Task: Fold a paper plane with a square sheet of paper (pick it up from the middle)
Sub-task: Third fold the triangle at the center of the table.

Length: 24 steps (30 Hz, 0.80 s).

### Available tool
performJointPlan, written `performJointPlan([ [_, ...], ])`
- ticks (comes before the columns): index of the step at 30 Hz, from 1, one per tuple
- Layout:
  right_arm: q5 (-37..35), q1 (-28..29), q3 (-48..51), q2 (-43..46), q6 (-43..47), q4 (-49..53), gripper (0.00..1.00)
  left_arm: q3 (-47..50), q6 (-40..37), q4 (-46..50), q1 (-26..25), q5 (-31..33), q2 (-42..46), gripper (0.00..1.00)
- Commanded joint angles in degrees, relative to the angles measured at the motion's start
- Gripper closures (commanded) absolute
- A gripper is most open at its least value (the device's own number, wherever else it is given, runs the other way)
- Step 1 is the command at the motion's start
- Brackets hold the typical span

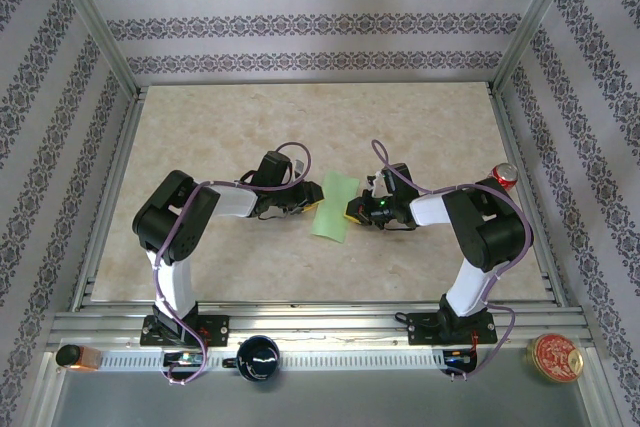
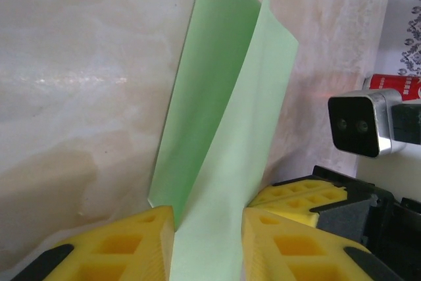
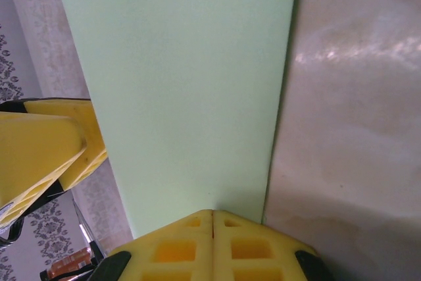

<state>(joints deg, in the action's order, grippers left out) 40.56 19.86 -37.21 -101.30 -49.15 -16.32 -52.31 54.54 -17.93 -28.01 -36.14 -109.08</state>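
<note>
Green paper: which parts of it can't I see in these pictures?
- Top view: side edges of the paper are covered by the left gripper and right gripper; creases too small.
- Left wrist: near end runs off the bottom edge.
- Right wrist: far end cut off at top; near edge hidden by the gripper.

Paper sheet [image 3: 191, 83] cropped at top edge; red can [image 2: 395, 85] partly behind camera [image 2: 358, 123].
</note>
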Motion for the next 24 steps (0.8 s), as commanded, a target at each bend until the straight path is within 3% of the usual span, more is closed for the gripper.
performJointPlan([
  [1, -4.43, 0.18, 1.96, -3.54, 1.88, 5.15, 0.97, -0.55, -0.12, -3.03, 0.58, -2.36, -0.51, 0.70],
  [10, -4.24, -0.26, 1.90, -2.96, 2.12, 5.55, 0.97, 0.65, 0.18, -7.08, 0.57, -6.74, -0.19, 0.72],
  [24, -3.99, -0.35, 2.06, -3.11, 2.46, 5.37, 0.97, -4.33, -8.87, -2.28, 1.25, -3.16, -1.84, 0.63],
])
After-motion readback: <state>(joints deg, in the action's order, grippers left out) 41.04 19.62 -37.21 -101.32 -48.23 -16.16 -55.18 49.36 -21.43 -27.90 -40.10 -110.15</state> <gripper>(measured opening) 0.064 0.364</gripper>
